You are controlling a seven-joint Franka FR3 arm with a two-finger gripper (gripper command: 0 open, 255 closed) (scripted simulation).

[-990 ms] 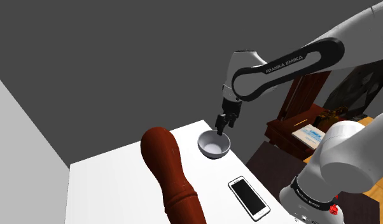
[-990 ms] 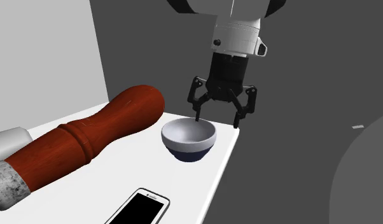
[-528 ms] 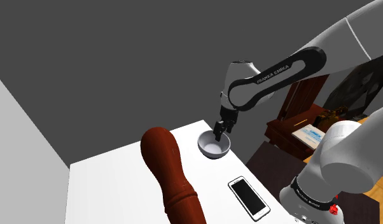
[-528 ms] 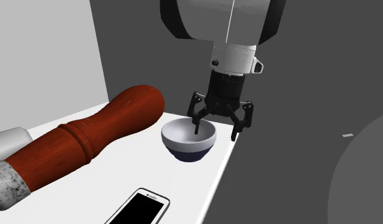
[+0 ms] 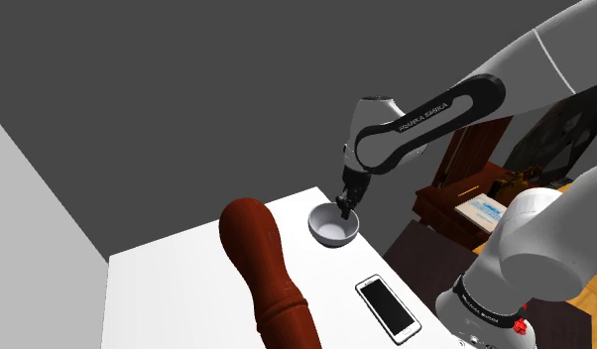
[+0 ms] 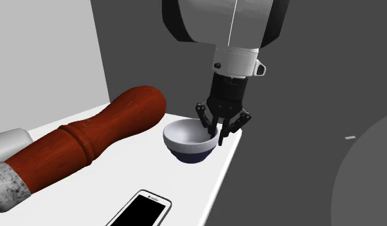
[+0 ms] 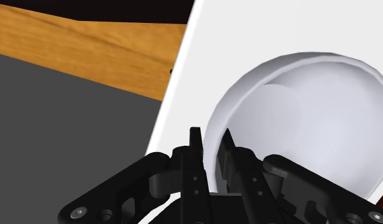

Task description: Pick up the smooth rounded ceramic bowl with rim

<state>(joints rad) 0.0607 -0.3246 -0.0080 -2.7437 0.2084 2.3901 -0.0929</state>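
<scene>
A small round bowl (image 5: 331,226) (image 6: 189,138) (image 7: 311,121), pale inside and dark blue outside, stands near the far corner of the white table (image 5: 168,288) (image 6: 115,173). My black gripper (image 5: 343,205) (image 6: 218,136) (image 7: 210,143) comes down over the bowl's rim on the side nearest the table edge. Its fingers (image 7: 195,147) are shut on that rim, one inside the bowl and one outside. The bowl rests on the table.
A large red-brown wooden grinder (image 5: 262,268) (image 6: 89,138) lies on its side beside the bowl. A black-screened phone (image 5: 388,305) (image 6: 142,210) lies nearer the stand. The table edge runs just past the bowl, with wooden furniture (image 5: 475,159) beyond it.
The gripper has come down from above the bowl, and its fingers, spread wide a second ago, have drawn together on the rim. The bowl has not moved.
</scene>
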